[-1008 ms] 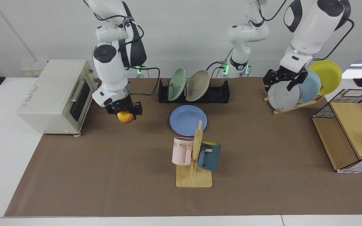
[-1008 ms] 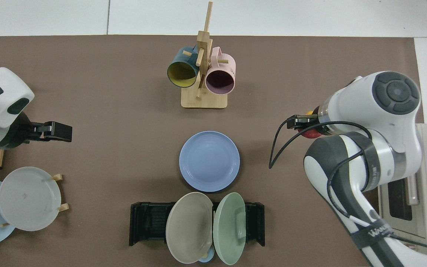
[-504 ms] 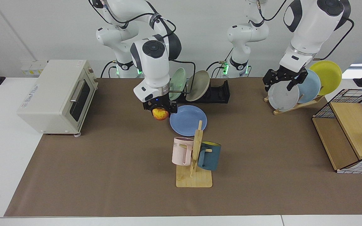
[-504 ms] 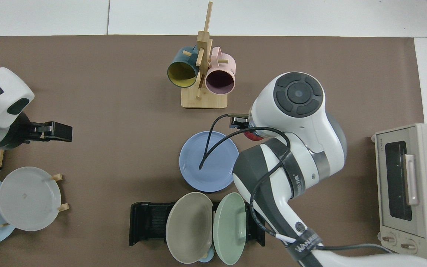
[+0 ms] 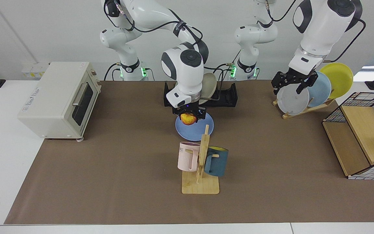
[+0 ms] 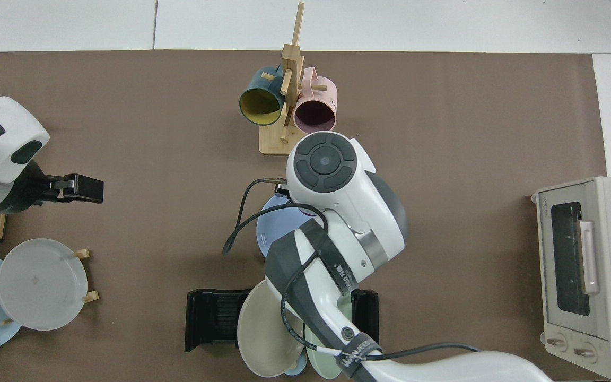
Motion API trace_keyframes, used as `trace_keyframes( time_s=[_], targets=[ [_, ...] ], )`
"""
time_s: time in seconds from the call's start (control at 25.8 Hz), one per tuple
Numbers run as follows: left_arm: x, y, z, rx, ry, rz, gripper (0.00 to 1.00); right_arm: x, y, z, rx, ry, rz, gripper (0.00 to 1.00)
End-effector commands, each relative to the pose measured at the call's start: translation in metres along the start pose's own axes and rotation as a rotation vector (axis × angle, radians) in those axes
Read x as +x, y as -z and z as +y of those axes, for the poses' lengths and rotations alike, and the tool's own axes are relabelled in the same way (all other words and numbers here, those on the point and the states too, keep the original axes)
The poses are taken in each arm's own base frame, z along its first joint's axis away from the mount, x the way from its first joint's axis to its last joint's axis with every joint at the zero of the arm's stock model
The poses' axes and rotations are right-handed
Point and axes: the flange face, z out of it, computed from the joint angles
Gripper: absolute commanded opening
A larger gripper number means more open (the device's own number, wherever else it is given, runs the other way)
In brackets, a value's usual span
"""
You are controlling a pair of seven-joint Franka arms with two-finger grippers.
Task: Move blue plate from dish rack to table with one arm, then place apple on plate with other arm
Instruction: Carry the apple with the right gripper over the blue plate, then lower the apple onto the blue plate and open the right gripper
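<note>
The blue plate (image 5: 187,132) lies flat on the brown mat of the table (image 5: 109,162), just in front of the black dish rack (image 5: 227,96). My right gripper (image 5: 188,116) hangs over the plate's near-left part, shut on the red and yellow apple (image 5: 188,119). Whether the apple touches the plate I cannot tell. In the top view the right arm covers the apple and most of the blue plate (image 6: 272,229). My left gripper (image 5: 290,86) waits open at the grey plate in the wooden stand, holding nothing.
The dish rack (image 6: 212,318) holds a beige plate (image 6: 263,329) and a green one. A mug tree (image 5: 201,162) with pink and dark blue mugs stands close in front of the plate. A toaster oven (image 5: 60,97) stands far left, and a wire basket (image 5: 362,136) far right.
The right arm has carried the apple from beside the toaster oven across to above the blue plate. The left arm has not moved.
</note>
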Motion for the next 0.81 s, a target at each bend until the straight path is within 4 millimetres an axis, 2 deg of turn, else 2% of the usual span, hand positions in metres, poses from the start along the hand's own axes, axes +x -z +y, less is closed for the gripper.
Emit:
trace_keyframes(
  time_s=[0.0,0.12,0.31,0.78],
  targets=[
    [-0.003,0.003,-0.001,-0.013,-0.012,-0.006,1.0,-0.007,-0.033,-0.019,0.015,-0.059,-0.005,0.0],
    [-0.003,0.003,-0.001,-0.013,-0.012,-0.006,1.0,-0.014,-0.06,-0.011,0.008,-0.075,-0.008,0.0],
    [-0.003,0.003,-0.001,-0.013,-0.012,-0.006,1.0,-0.026,-0.082,-0.011,-0.006,-0.123,-0.018,0.0],
    [-0.003,0.003,0.0,-0.013,-0.013,-0.006,1.0,-0.039,-0.106,-0.005,0.004,-0.159,-0.075,0.0]
  ],
)
